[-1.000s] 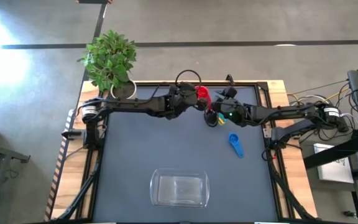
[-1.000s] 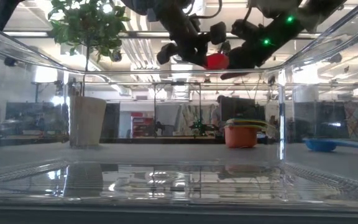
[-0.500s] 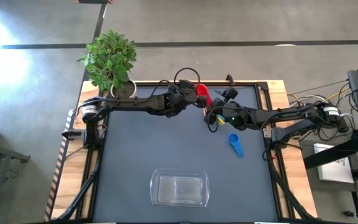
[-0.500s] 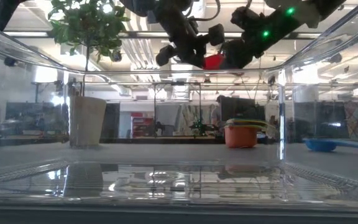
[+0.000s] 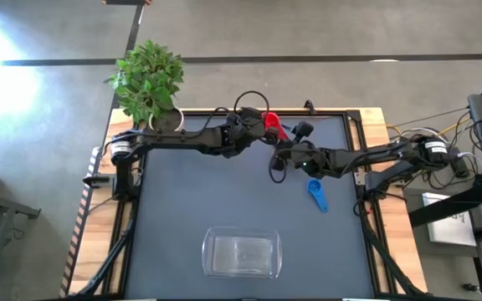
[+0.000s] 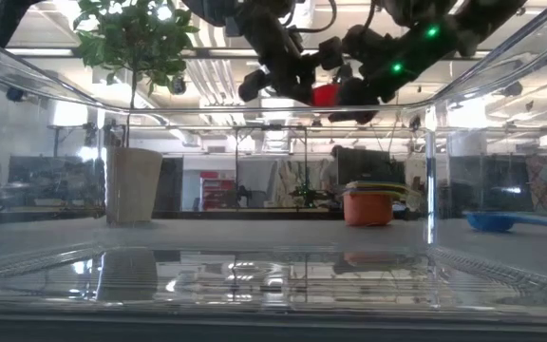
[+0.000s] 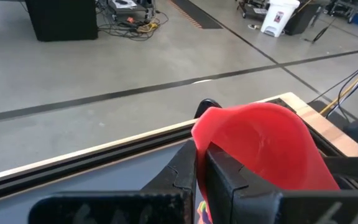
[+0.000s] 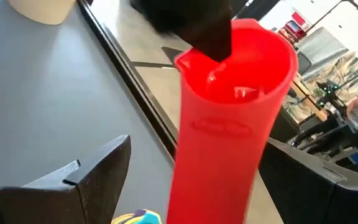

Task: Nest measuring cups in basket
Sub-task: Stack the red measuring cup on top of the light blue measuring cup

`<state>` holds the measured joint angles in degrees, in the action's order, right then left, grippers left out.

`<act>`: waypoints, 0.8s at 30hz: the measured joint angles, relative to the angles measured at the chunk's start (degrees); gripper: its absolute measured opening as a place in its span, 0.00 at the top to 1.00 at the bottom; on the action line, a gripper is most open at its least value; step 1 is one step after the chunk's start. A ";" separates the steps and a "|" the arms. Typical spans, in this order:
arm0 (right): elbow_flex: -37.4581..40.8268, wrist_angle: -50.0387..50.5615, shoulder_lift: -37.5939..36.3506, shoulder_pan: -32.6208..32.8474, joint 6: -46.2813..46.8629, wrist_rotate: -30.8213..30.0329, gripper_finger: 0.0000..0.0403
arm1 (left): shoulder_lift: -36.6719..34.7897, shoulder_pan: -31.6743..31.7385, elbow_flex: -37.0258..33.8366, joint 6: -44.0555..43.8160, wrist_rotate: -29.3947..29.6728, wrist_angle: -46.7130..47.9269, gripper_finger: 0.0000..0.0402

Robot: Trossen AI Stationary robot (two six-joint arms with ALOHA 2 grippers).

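My left gripper [image 5: 256, 132] is over the far middle of the table, shut on the red measuring cup [image 5: 269, 124]. The cup's long flat handle [image 8: 219, 143] reaches out toward my right gripper [image 5: 284, 151]. That gripper is open, and its fingers [image 8: 98, 168] stand on either side of the handle without touching it. Below it, a stack of cups with an orange one at the bottom [image 6: 367, 204] rests on the table. The blue cup [image 5: 316, 194] lies apart, toward the right. The clear basket [image 5: 241, 253] sits at the near edge. My left gripper pinches the wall of the red cup's bowl at its rim [image 7: 199, 146] between its two fingers [image 7: 229, 180], one on each face. The cup is lifted clear of the table, with its handle sticking out away from the fingers.
A white pot with a green plant [image 5: 164, 119] stands at the table's far left corner. The dark table top [image 5: 182, 209] lies open between the arms and the basket. Wooden edging and cables run along the right side.
My right gripper has barely moved beside the red cup, and its open fingers flank the cup's handle. My left gripper has kept the red cup raised in nearly the same place.
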<state>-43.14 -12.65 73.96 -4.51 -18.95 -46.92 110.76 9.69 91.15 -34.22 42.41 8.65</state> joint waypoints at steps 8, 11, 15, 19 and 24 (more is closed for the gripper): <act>-0.60 -4.03 2.77 1.70 -4.25 -6.97 0.20 | 0.02 0.29 0.00 -0.39 0.02 0.70 1.00; -0.60 -3.97 2.82 1.72 -4.21 -7.13 0.27 | 0.02 0.29 0.00 -0.72 0.02 0.69 1.00; -0.60 -3.93 2.88 2.08 -4.23 -7.13 0.45 | 0.02 0.29 0.00 -0.79 0.07 0.62 1.00; -0.60 -4.26 2.88 2.22 -4.29 -7.37 0.64 | 0.02 0.32 0.00 -0.91 0.13 0.62 1.00; -0.60 -3.79 2.69 2.35 -5.13 -6.48 0.75 | 0.02 0.30 0.00 -0.80 -0.21 0.45 1.00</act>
<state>-43.75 -16.44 76.65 -2.16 -24.08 -53.40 110.78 9.99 91.15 -35.01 42.20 9.10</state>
